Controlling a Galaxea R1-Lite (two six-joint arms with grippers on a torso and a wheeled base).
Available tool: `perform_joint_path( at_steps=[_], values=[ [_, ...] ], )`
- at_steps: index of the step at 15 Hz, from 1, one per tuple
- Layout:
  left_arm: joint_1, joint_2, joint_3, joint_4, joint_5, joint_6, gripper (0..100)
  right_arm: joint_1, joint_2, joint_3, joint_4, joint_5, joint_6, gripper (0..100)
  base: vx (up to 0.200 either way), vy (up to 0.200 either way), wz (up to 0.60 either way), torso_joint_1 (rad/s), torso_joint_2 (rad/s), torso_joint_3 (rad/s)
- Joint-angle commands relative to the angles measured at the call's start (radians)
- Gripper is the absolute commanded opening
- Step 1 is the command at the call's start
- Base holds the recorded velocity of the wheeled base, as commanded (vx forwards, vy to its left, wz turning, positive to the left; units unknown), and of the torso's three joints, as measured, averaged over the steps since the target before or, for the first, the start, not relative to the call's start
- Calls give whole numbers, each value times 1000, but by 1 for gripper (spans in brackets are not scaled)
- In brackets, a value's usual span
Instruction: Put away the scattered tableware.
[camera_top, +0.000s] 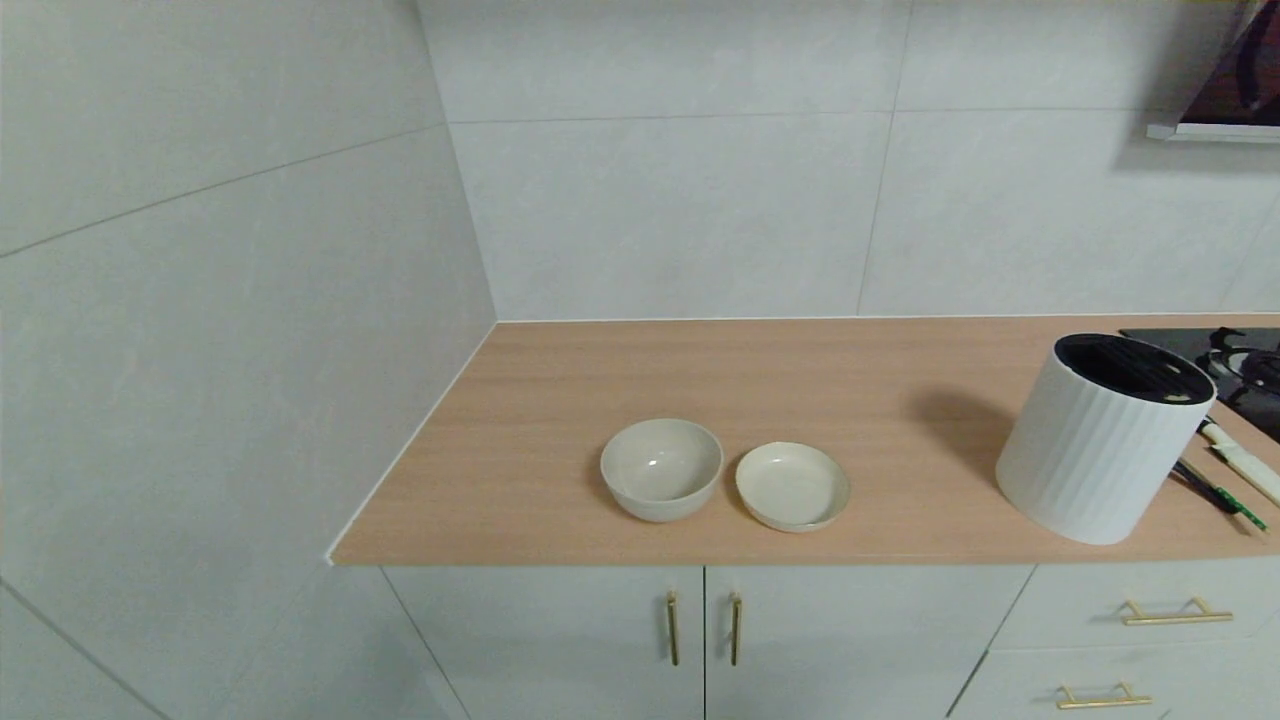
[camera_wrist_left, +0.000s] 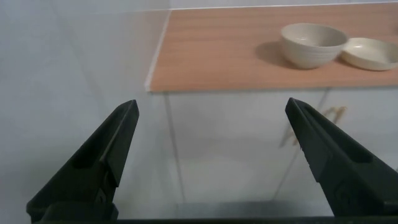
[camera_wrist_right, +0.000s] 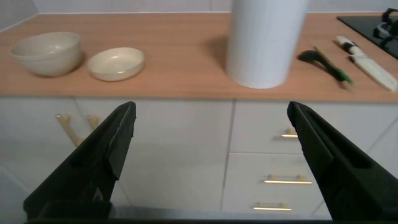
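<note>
On the wood-grain worktop (camera_top: 560, 400), near the front edge, sit a deep cream bowl (camera_top: 661, 468) and a shallow cream dish (camera_top: 792, 485) just beside it on the right, both round, glazed and smooth-looking, so probably a bit slippery on the rim. Way off to the right there's a tall white ribbed canister (camera_top: 1100, 440) with a dark slotted top, and just past it a thin dark utensil with a green end (camera_top: 1215, 492) plus a pale-handled one (camera_top: 1240, 462). Both lie flat, with their long axes slanting from behind the canister toward the front right corner. What matters for the next move is that both arms are held out in front of the counter, above the worktop's level, so everything is down and forward from them. Left claw (camera_wrist_left: 211, 106) is spread wide and empty, with the bowl ahead of it to the right and lower down. Right claw (camera_wrist_right: 210, 107) is equally wide with nothing in it, and the canister stands pretty much dead ahead of it. My guess is the left arm is the closer one for the bowl and dish, and the right arm for the long utensils. Those skinny sticks look like the fiddly part, since a claw would want to close across them rather than along them.
</note>
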Motion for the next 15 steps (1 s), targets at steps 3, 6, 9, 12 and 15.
perform_joint_path(
  at_steps=[3, 6, 9, 12, 15],
  values=[
    [0, 2, 0, 0, 0, 2, 100, 0, 1, 0, 0, 0, 0, 100, 0, 0, 0, 0, 0, 0],
    [0, 0, 0, 0, 0, 2, 100, 0, 1, 0, 0, 0, 0, 100, 0, 0, 0, 0, 0, 0],
    [0, 2, 0, 0, 0, 2, 100, 0, 1, 0, 0, 0, 0, 100, 0, 0, 0, 0, 0, 0],
    [0, 0, 0, 0, 0, 0, 100, 0, 1, 0, 0, 0, 0, 100, 0, 0, 0, 0, 0, 0],
    [0, 0, 0, 0, 0, 0, 100, 0, 1, 0, 0, 0, 0, 100, 0, 0, 0, 0, 0, 0]
  ],
)
